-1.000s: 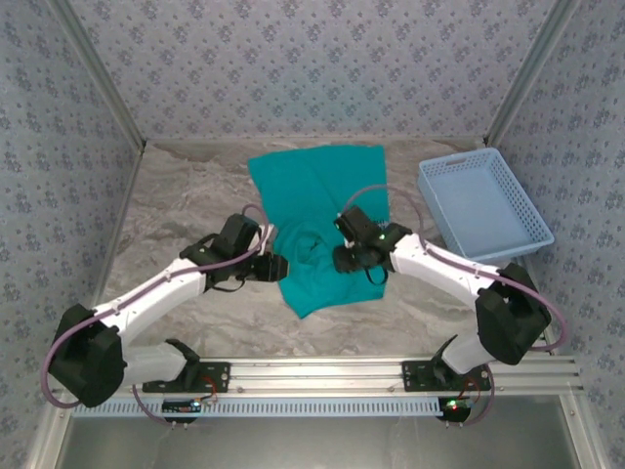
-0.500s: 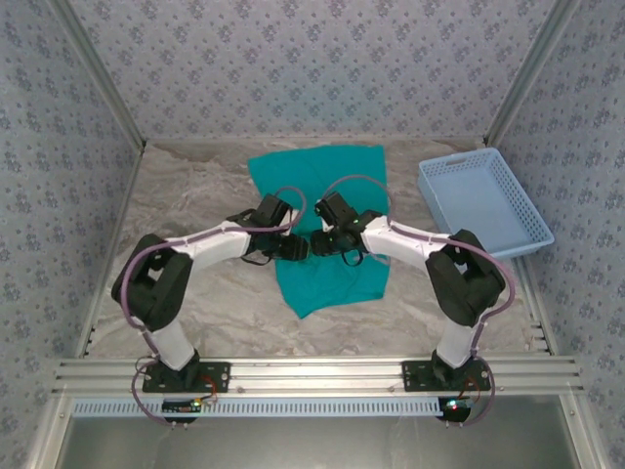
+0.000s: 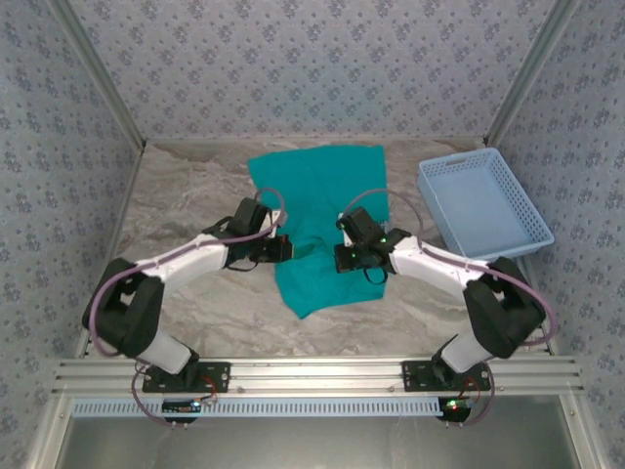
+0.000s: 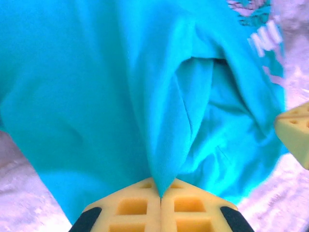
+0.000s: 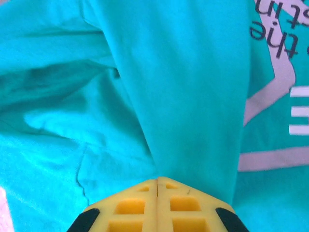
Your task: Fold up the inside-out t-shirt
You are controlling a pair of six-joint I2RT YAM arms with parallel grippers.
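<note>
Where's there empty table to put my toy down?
Most bare table lies left of the t-shirt, up to the wall. Another strip runs between the t-shirt and the rail. The gap beside the basket is narrower. The middle is crowded: left gripper and right gripper pinch the cloth.

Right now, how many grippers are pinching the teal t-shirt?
2. The left gripper is shut on a raised fold of the t-shirt by its left edge in the top view. The right gripper is shut on another fold nearer the shirt's middle.
</note>
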